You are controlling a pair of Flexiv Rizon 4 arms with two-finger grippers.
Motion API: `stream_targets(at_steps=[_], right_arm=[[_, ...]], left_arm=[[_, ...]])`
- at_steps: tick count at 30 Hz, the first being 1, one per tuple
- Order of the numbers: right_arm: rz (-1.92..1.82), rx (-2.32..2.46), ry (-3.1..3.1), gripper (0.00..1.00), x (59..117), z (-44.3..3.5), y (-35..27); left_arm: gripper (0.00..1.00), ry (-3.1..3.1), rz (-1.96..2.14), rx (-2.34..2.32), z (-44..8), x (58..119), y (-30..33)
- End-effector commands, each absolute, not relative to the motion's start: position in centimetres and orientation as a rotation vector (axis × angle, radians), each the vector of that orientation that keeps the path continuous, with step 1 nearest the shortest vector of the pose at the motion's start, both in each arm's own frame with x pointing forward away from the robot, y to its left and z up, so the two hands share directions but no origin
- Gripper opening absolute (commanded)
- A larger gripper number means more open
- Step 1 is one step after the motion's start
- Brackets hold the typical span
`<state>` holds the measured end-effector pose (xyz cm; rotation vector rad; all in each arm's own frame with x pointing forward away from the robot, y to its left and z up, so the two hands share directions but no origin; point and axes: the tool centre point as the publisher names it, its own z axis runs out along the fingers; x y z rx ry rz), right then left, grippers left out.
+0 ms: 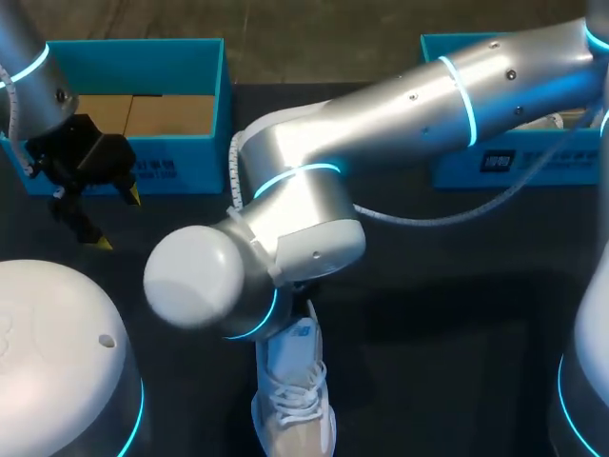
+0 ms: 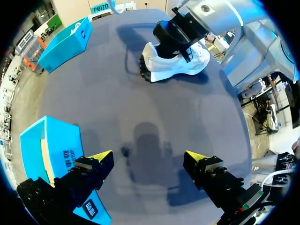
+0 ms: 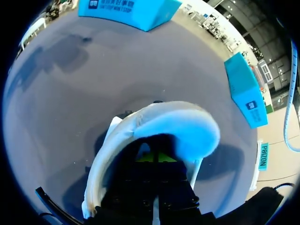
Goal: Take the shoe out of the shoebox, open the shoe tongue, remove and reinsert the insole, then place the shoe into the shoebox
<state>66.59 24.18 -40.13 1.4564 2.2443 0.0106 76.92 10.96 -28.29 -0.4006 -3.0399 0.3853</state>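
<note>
A white lace-up shoe (image 1: pixel 293 390) lies on the dark table near its front edge, under my right arm's wrist. My right gripper (image 3: pixel 154 158) reaches down inside the shoe's (image 3: pixel 140 124) opening, yellow tips pressed together, shut; whether anything thin sits between them is hidden. From the left wrist view the shoe (image 2: pixel 180 68) lies far ahead with the right gripper (image 2: pixel 176 35) in it. My left gripper (image 2: pixel 149 157) hangs open and empty above bare table, next to the open blue shoebox (image 2: pixel 47 150). In the head view it (image 1: pixel 116 219) sits just in front of that shoebox (image 1: pixel 181 167).
A second blue box (image 1: pixel 533 162) stands at the table's back right, partly behind my right arm; it also shows in the left wrist view (image 2: pixel 65 44). In the right wrist view two blue boxes (image 3: pixel 126 9) (image 3: pixel 246 89) stand beyond the shoe. My right arm spans the table's middle.
</note>
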Motion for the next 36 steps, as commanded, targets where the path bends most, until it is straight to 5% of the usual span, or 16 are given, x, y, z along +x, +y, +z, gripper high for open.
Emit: stream_targets(at_steps=[1,15,29,36], right_arm=[[0.199,2.013,1.835,0.00,66.5,-41.6,23.5],[0.357,1.959,1.973,0.00,67.8,-38.2,25.4],[0.245,2.103,2.117,0.00,68.8,-43.3,26.5],[0.251,2.128,2.098,0.00,67.3,-41.9,26.1]], left_arm=[[1.00,-3.042,0.383,-0.402,-28.3,76.8,11.0],[1.00,-3.042,0.383,-0.402,-28.3,76.8,11.0],[1.00,-3.042,0.383,-0.402,-28.3,76.8,11.0],[1.00,-3.042,0.383,-0.402,-28.3,76.8,11.0]])
